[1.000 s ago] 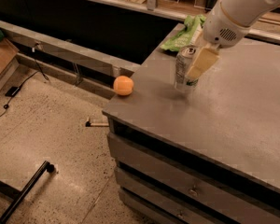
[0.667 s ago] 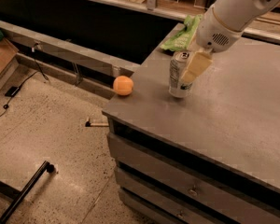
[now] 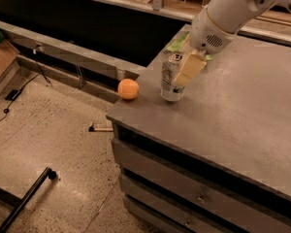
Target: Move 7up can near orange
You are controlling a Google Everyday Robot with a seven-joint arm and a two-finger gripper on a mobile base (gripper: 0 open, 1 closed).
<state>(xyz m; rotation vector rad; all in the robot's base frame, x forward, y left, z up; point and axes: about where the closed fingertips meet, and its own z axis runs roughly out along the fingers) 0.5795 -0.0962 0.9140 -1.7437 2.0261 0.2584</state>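
End effector (image 3: 180, 72) closed on the upright 7up can (image 3: 169, 81), its base at or just off the surface (image 3: 242, 115); orange (image 3: 128, 89) lies near, camera-left of the can at the surface's edge, so I judge the move is sideways.

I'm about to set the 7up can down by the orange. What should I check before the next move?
1. Tool grip on the 7up can: a finger lies flat against the can's side. Ok.
2. Can upright: ok.
3. Can base resting on the table or just above it: cannot tell.
4. Can near the orange: close, with a gap and no contact. Ok.
5. Orange secure: it sits right at the table's edge, so a nudge might roll it off. Not ok.
6. Green bag out of the way: it lies behind the can. Ok.
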